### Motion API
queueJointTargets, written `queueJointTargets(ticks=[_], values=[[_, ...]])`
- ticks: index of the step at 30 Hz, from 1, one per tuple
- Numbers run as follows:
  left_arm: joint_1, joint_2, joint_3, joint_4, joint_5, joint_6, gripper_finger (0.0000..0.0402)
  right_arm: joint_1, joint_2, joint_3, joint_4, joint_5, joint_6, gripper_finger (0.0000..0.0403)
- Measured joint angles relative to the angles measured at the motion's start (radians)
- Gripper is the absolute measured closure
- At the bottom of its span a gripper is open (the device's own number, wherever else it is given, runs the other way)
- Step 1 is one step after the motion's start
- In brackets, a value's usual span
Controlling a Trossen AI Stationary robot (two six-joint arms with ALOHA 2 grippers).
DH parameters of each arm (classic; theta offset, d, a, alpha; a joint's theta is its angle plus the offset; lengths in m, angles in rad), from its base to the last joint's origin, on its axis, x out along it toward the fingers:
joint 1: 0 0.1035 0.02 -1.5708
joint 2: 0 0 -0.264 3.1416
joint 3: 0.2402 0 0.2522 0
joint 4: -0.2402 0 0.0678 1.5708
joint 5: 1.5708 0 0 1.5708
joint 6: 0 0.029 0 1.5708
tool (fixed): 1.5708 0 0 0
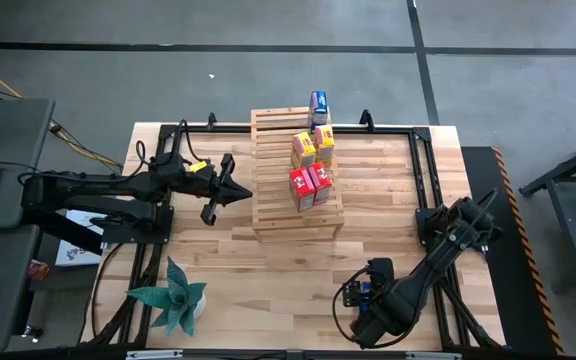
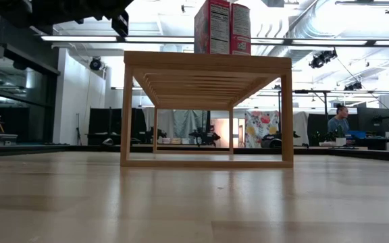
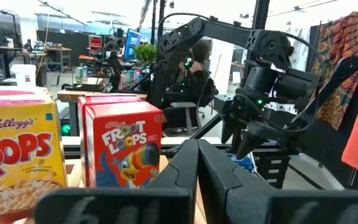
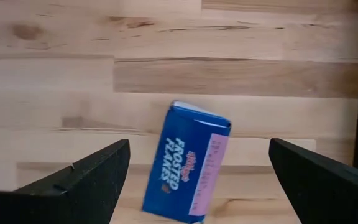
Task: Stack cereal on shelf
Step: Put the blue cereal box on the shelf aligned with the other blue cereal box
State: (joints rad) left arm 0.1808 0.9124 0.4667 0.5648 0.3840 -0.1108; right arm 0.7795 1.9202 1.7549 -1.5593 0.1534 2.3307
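Hands: right hand [image 4: 197,171] wide open, empty, over last blue cardboard Frosted Flakes box [image 4: 186,167] lying on wooden bench [image 4: 166,74] | left hand [image 1: 236,190] shut, empty, beside light-wood slatted shelf [image 1: 268,200] | progress: five small cereal boxes [image 1: 310,160] shelved, looks like one left

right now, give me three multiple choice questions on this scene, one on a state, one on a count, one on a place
1. The left tool is: A open; B shut on a box; C shut, empty.
2. Red boxes on the rack: A one; B two; C four.
3. The blue box off the rack lies: A on the table under the right tool; B on the floor; C in the left tool.
Key: 1 C, its fingers meet with nothing between; 2 B, two stand side by side; 3 A, the right wrist view shows it between open fingers.
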Motion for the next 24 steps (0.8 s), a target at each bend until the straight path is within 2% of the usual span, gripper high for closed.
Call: queueJointTargets(ticks=[9,17,24], values=[[-0.012,0.0,0.0,-0.005,0.003,-0.011,0.0401,-0.002,0.003,-0.005,-0.012,0.002,0.003,0.0025],[-0.013,0.0,0.0,-0.022,0.063,-0.019,0.0401,-0.008,0.027,-0.005,-0.003,-0.007,0.007,0.0025],[-0.012,0.0,0.0,-0.04,0.063,-0.04,0.0401,-0.007,0.081,-0.004,0.02,-0.028,0.01,0.0025]])
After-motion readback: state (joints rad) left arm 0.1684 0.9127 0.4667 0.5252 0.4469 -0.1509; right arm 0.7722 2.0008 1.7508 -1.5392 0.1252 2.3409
